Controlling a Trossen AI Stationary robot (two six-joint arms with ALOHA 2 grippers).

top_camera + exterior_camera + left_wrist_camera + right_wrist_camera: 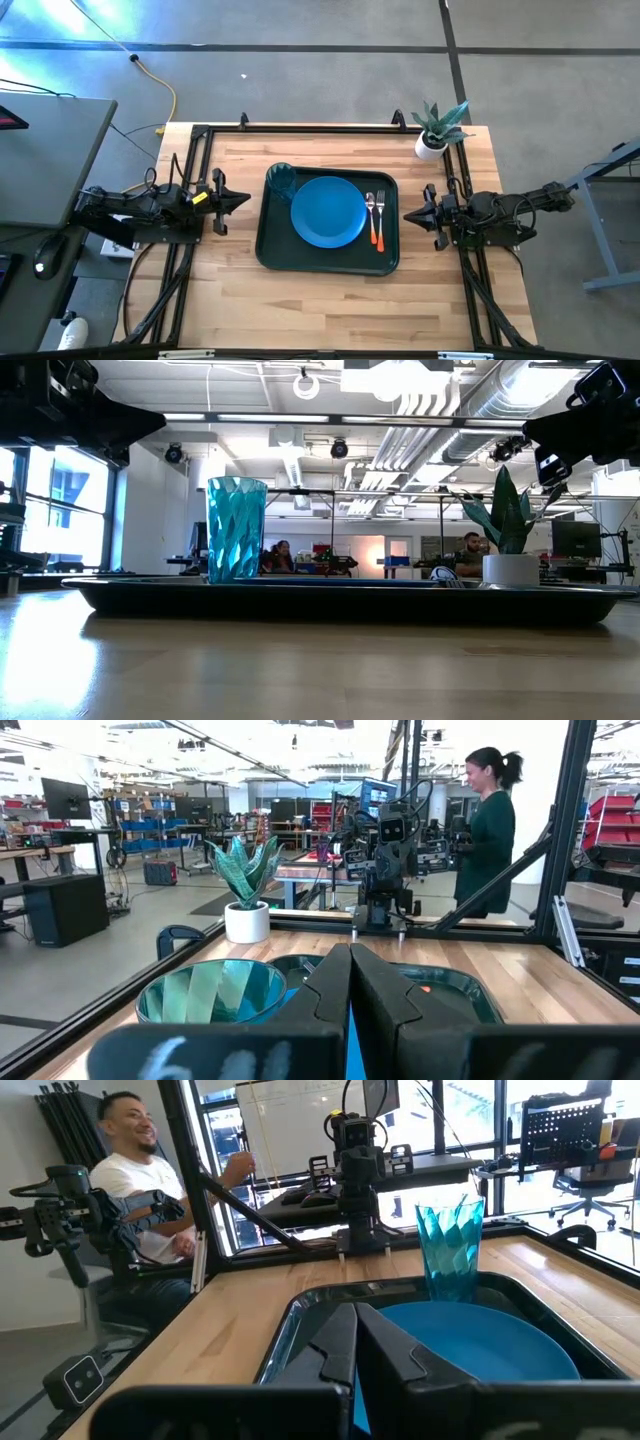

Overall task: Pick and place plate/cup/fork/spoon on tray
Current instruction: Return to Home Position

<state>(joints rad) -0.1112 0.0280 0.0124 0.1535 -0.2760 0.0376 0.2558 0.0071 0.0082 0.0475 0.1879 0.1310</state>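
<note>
With the plate (pixel 329 211), cup (pixel 281 182), fork (pixel 379 214) and spoon (pixel 371 213) all on the tray (pixel 272 254), both tools, left (pixel 243 200) and right (pixel 408 215), sit pinched shut off its ends, so I'd only fear a stray swing toppling the cup.

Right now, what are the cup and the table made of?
The cup looks like see-through teal plastic, maybe glass: light passes through its faceted sides. The table looks like pale wood with a smooth finish: long plank strips and grain lines show.
</note>
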